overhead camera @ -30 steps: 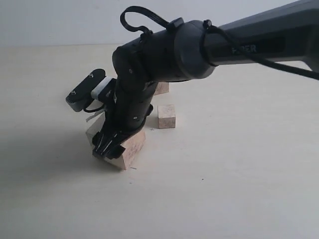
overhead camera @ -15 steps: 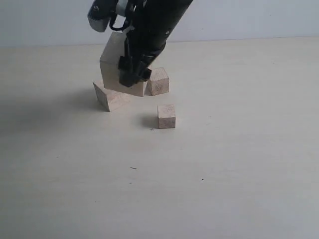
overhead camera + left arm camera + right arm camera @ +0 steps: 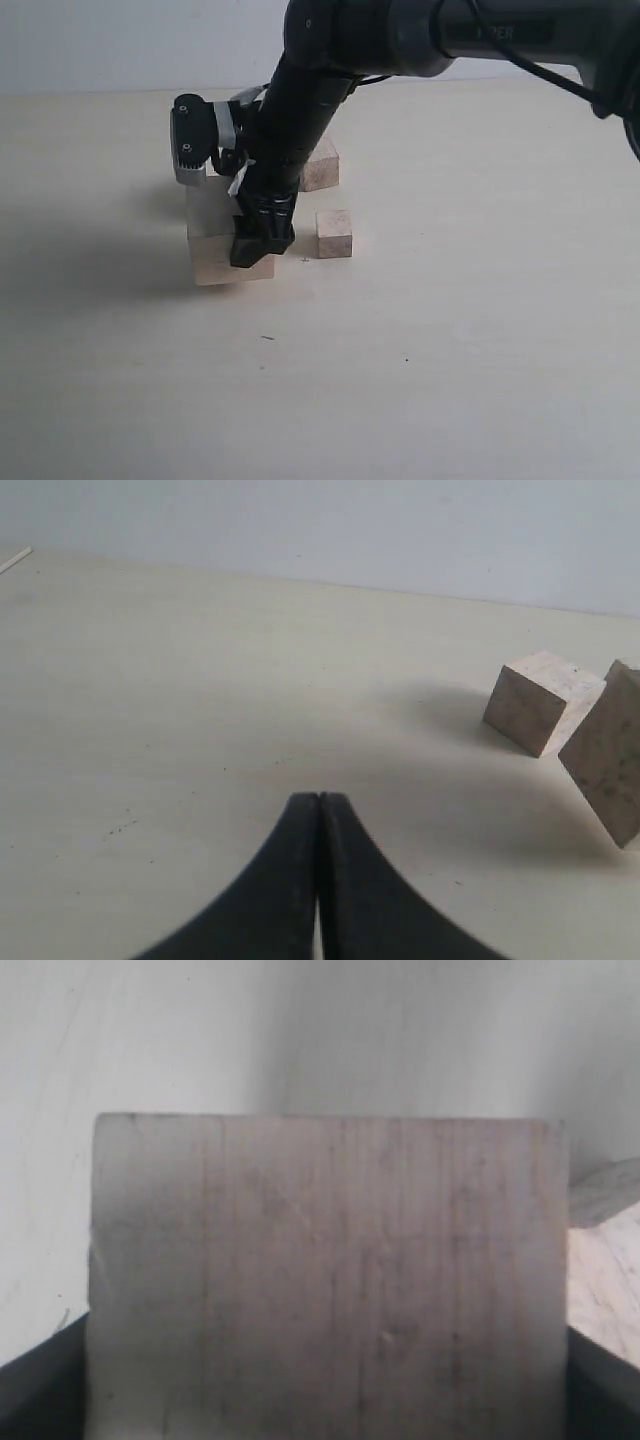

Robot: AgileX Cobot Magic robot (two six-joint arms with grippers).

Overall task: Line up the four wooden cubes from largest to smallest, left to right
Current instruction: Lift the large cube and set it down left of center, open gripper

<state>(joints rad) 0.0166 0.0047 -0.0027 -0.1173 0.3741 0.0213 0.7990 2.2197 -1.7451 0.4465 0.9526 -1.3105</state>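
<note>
Down at the bench (image 3: 450,380), the right gripper (image 3: 258,245) pinches the biggest cube (image 3: 225,268); no row formed yet; left gripper (image 3: 318,815) pressed together.

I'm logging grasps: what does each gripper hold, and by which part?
The right gripper clamps the large cube by two opposite side faces; the left gripper is shut and holds nothing.

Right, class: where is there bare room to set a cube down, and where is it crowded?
Bare table runs along the front and right of the small cube; left of the large cube is free. Crowded: between those two and the rear cube, around the right tool.
</note>
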